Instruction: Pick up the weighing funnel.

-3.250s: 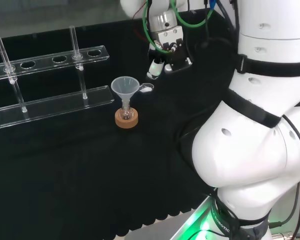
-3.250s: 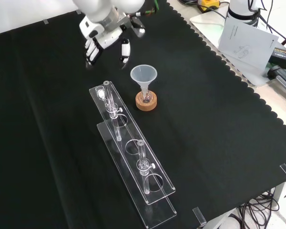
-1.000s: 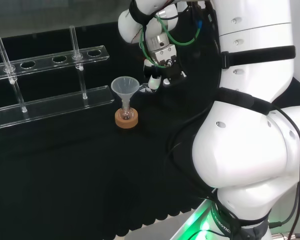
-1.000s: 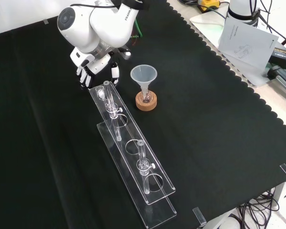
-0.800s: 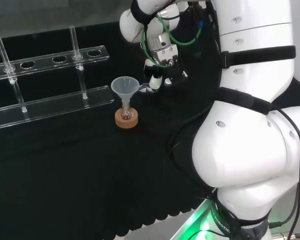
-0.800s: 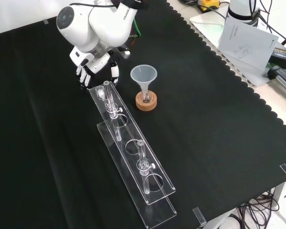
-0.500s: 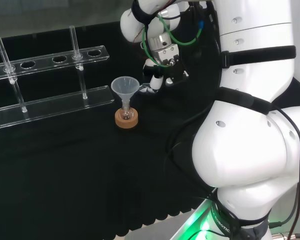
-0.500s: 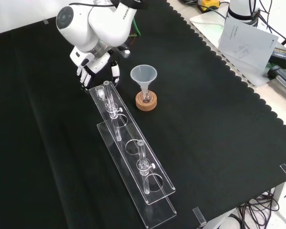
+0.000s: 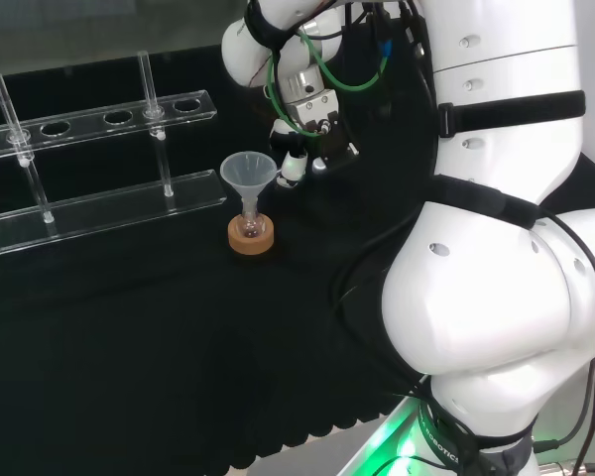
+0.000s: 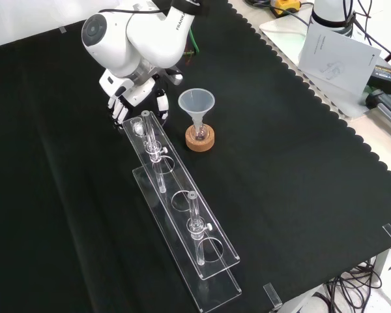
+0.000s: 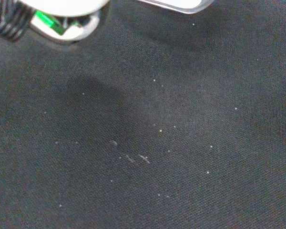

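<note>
In the head view the hand [image 9: 299, 149] hangs at upper centre, just right of the funnel [image 9: 246, 173], fingertips pointing down at the black cloth of the worktop [image 9: 129, 347]. The front view shows it at upper left under the arm's rounded white link [image 10: 130, 36]. There the fingers [image 10: 119, 107] hang fairly straight and the thumb [image 10: 161, 103] stands well apart from them, so the hand is spread wide with nothing plainly caught inside it. The weighing funnel [image 9: 281, 179] is hard to make out. In the head view a faint clear glint lies on the cloth between the fingertips and the funnel's rim, and I cannot tell whether the hand touches it. The funnel stands upright, mouth up, its stem in a small flask [image 9: 249, 210] on a cork ring [image 9: 250, 236], near the centre of the head view and apart from the hand. A clear two-tier rack [image 9: 99, 203] takes the left of the head view, with thin glass tubes [image 9: 151, 84] standing upright in it. In the front view the rack runs from the thumb's tip down toward lower centre. The wrist view looks onto bare, lint-specked cloth, with a blurred white part of the hand at one edge.
</note>
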